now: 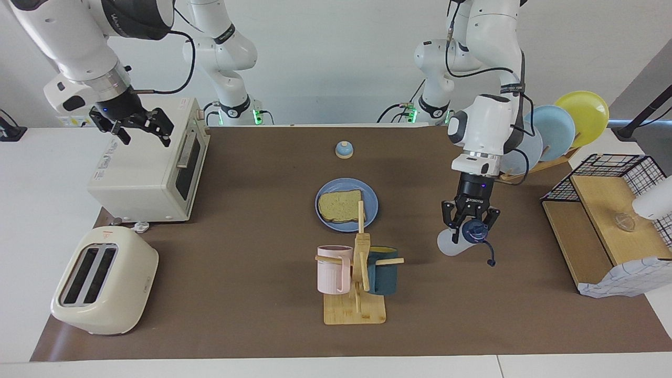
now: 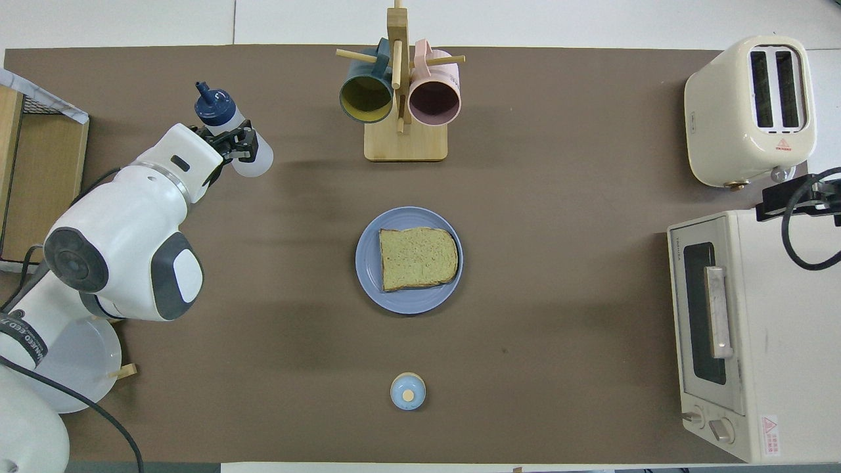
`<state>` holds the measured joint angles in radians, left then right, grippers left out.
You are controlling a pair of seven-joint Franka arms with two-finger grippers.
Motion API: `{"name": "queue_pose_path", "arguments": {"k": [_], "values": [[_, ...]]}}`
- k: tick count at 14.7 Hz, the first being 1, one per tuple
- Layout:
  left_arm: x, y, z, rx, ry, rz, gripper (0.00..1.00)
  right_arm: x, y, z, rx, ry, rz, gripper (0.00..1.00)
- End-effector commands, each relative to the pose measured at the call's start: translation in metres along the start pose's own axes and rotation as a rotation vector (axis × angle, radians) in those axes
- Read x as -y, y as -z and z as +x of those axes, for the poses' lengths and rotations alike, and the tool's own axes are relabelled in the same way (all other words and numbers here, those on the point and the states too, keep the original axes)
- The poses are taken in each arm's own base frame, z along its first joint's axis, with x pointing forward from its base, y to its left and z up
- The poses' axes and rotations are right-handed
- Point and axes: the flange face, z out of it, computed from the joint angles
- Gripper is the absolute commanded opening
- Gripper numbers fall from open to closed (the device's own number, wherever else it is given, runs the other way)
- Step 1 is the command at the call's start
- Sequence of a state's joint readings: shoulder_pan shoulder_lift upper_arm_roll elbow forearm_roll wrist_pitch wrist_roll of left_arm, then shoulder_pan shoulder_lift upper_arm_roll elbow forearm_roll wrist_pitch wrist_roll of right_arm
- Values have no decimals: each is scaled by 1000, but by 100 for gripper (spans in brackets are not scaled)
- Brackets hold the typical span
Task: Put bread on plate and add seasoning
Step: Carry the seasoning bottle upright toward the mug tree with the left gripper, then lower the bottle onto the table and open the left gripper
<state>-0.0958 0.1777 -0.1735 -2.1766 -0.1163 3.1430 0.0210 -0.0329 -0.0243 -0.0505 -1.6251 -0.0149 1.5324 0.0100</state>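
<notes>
The left gripper (image 1: 469, 229) is closed on the seasoning (image 1: 462, 239) and holds it in the air over the brown mat (image 1: 252, 315), toward the left arm's end of the desk (image 1: 31, 220). Its fingers clamp the bottle around the middle of its body. The bottle is tilted. In the overhead view the dark blue cap points away from the robots, and the pale body points toward the middle of the desk. The small tethered stopper hangs down free below the cap. The seasoning is well apart from the plate (image 1: 371, 201) and is not over the bread (image 1: 340, 205).

The right gripper (image 1: 135, 126) is open, with its fingers spread, and holds nothing. It hangs over the top of the oven (image 1: 142, 178) at the right arm's end of the desk, and this arm waits.

The bread lies flat on the plate, in the middle of the desk. It is a roughly square slice with pale yellow-green crumb and a brown crust, and it is smaller than the plate, so a blue rim shows around it. The mug rack (image 1: 357, 278) stands farther from the robots than the plate, and the bell (image 1: 344, 150) stands nearer to them. The toaster (image 1: 105, 281) stands beside the oven, farther from the robots.
</notes>
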Motion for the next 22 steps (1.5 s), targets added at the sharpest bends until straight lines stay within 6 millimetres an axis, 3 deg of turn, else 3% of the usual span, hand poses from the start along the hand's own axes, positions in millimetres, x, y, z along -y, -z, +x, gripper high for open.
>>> {"name": "queue_pose_path", "arguments": {"k": [1,10,22], "values": [[4,-16,-6,-52,-29,5,0,-3,0,-5,7,15,-7,100],[9,-68,-47,-151,-40,13,0,-3,0,-5,7,15,-7,100],[17,-70,-46,-153,-85,32,2,-3,0,-5,7,15,-7,100]]}}
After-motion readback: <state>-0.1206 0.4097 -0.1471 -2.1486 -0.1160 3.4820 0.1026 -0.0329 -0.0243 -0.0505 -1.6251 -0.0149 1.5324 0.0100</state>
